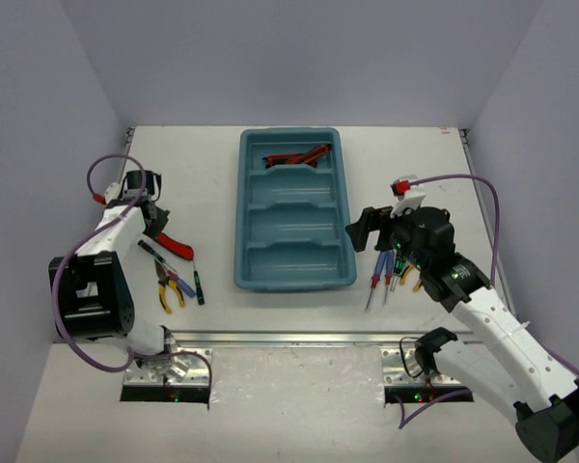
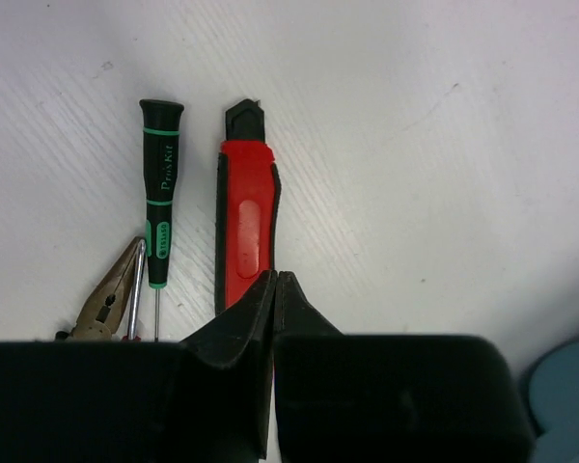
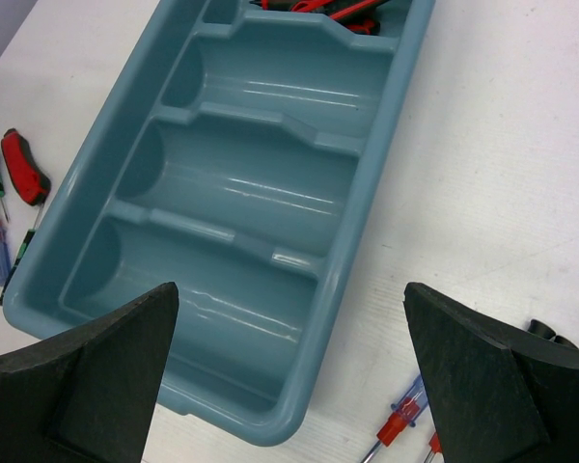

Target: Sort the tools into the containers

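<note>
Tray (image 1: 243,212): teal-blue all over, pale glossy glints.
Knives (image 1: 299,155) in the tray's 12 o'clock compartment: red and black.
Utility knife (image 2: 246,222) at the tray's 9 o'clock: red body, black edging, black tip.
Thin screwdriver (image 2: 159,183): black handle, green bands, pale lettering.
Pliers (image 1: 170,294): yellow handles, grey metal jaws.
Screwdrivers (image 1: 379,268) at the tray's 4 o'clock: red and blue handles.
Table (image 1: 415,164): white.
Left gripper (image 2: 275,280): black.
Right gripper (image 3: 289,289): black.
Cable (image 1: 458,176): purple.

Bench (image 1: 415,154): tray (image 1: 294,280) at centre, utility knives (image 1: 297,155) in its farthest compartment. Left of tray: single utility knife (image 1: 174,244), pliers (image 1: 167,287), thin screwdriver (image 1: 198,286). Right of tray: screwdrivers (image 1: 381,275).
</note>
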Tool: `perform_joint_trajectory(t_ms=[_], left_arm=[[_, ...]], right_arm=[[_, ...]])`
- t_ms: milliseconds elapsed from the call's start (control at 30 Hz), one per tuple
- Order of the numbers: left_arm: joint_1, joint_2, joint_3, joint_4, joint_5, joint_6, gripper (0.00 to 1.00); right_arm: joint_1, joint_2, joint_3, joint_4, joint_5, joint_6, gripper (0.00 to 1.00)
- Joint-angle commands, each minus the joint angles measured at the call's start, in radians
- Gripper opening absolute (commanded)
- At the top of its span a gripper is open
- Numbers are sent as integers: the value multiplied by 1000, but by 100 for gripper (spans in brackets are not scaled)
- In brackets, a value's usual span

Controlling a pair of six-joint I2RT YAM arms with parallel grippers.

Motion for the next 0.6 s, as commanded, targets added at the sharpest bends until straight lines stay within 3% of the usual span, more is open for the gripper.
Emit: perform_joint_trajectory(t_ms=[0,200,300,367,567], left_arm=[[-6,-3,15,40,38,27,5],[-7,50,11,68,110,24,33],[-8,59,1,71,125,4,63],[-8,54,-17,76,125,-9,77],[-8,78,-44,85,105,-7,79]], right_arm=[[1,1,0,45,17,-2,99],[0,0,-1,45,23,-4,99],[1,-1,-1,44,24,-5,99],[1,-2,-3,44,24,-6,99],[1,-2,-3,45,27,-5,99]])
